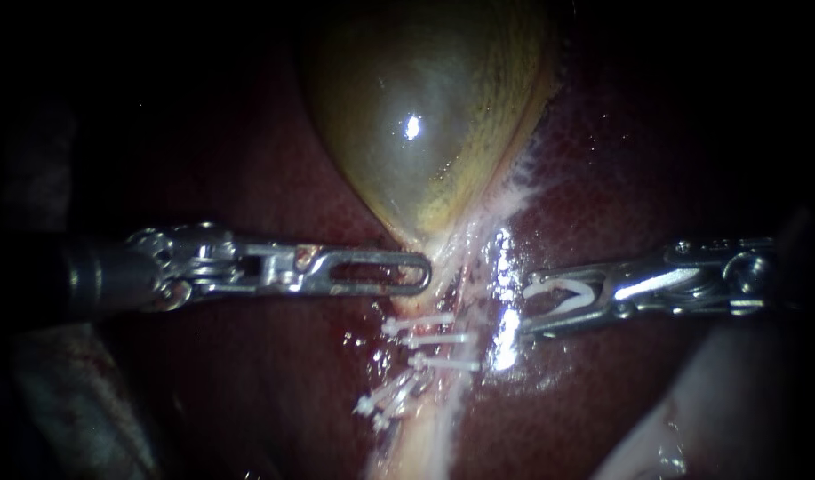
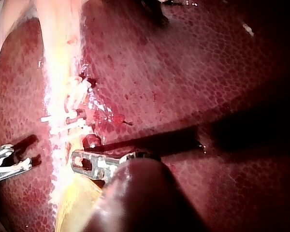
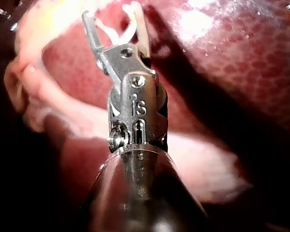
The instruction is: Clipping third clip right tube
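White plastic clip [image 1: 563, 293] sits in the right instrument [image 1: 527, 307], whose pincer is spread wide and pinches the clip's two legs from either side. It hangs over the liver [image 1: 647, 151], just right of the pale tube [image 1: 420, 440] and apart from it. The endoscope view shows both instruments facing each other, with the gallbladder [image 1: 416, 116] above. The left instrument [image 1: 420, 271] has its pincer pressed together, its tip touching pale tissue below the gallbladder. Set clips [image 1: 434, 340] cross the tube under that tip; the left wrist view shows them closest, in two groups. The right wrist view alone shows the clip's open V from behind, pointing toward pale tissue.
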{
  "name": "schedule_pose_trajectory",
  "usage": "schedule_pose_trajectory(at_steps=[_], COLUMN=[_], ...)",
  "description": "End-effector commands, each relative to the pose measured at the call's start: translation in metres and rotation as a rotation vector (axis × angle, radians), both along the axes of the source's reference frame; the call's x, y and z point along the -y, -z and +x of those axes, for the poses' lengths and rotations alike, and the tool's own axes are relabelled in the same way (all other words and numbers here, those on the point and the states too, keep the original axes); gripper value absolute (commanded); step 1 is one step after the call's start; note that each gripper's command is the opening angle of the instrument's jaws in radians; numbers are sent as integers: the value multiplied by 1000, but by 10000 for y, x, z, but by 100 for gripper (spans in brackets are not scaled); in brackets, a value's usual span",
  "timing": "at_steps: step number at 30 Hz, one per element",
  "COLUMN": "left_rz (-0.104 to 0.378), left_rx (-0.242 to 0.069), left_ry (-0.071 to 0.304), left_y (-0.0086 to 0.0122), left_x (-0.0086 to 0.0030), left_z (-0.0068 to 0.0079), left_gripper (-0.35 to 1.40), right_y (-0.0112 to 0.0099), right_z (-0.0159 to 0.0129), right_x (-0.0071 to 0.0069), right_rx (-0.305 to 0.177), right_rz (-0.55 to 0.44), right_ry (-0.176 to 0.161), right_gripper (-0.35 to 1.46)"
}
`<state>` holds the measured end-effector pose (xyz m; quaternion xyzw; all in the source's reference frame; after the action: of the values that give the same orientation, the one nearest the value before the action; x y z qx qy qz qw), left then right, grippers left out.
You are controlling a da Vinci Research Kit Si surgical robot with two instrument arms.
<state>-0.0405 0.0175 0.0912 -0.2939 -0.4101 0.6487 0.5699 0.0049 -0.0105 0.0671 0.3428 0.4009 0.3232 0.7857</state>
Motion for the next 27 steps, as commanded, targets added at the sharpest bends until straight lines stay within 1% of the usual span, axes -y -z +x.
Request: schedule_pose_trajectory(at_steps=[1,2,4,9,14,18,23,27], left_rz=[0,0,1,5,12,22,25,27], left_rx=[0,0,1,4,7,10,10,10], left_ry=[0,0,-1,-3,-6,-8,-7,-6], left_y=[1,1,3,13,25,36,49,61], left_x=[0,0,1,-1,-3,-3,-4,-3], left_z=[0,1,2,9,16,22,29,34], left_gripper=[-35,-35,-35,-35,-35,-35,-35,-35], right_y=[0,0,0,0,0,-1,-7,-10], right_z=[0,1,2,10,20,26,40,51], right_x=[0,0,0,1,3,3,5,8], right_rx=[0,-1,2,18,31,39,56,61], right_rz=[0,-5,5,61,101,126,184,193], right_ry=[0,2,-4,-39,-67,-84,-126,-138], right_gripper=[50,50,50,51,53,54,54,54])
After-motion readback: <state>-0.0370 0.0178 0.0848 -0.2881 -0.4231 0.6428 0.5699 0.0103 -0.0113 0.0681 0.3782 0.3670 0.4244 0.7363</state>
